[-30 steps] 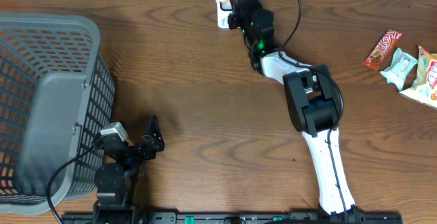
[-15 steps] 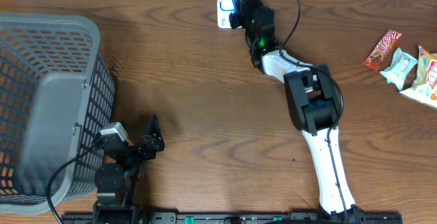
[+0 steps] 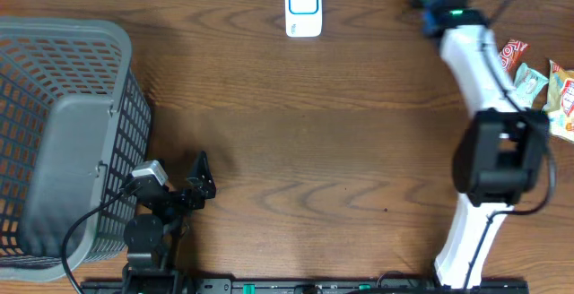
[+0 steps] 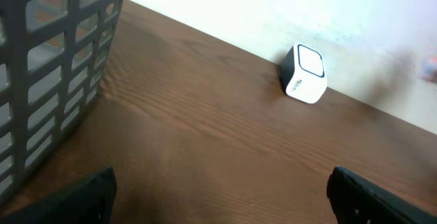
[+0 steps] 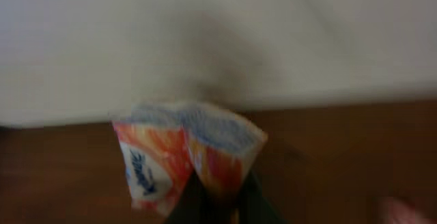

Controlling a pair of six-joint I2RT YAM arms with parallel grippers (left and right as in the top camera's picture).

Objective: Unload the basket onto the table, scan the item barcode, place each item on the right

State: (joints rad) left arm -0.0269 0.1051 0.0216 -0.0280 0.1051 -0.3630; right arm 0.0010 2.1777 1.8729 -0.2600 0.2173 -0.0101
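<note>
Orange-white packet [image 5: 186, 152] held crumpled; white blue-faced scanner [image 3: 303, 7] stands apart.

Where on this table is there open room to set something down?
The widest bare patch of the brown wooden table lies between the grey plastic basket and the white right arm, in front of the small white scanner. The far right edge is crowded with colourful snack packets.

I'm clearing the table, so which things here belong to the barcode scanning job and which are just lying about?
Job: white scanner; orange snack packet, pinched in the right gripper; loose snack packets, far right.
Lying about: grey basket.
</note>
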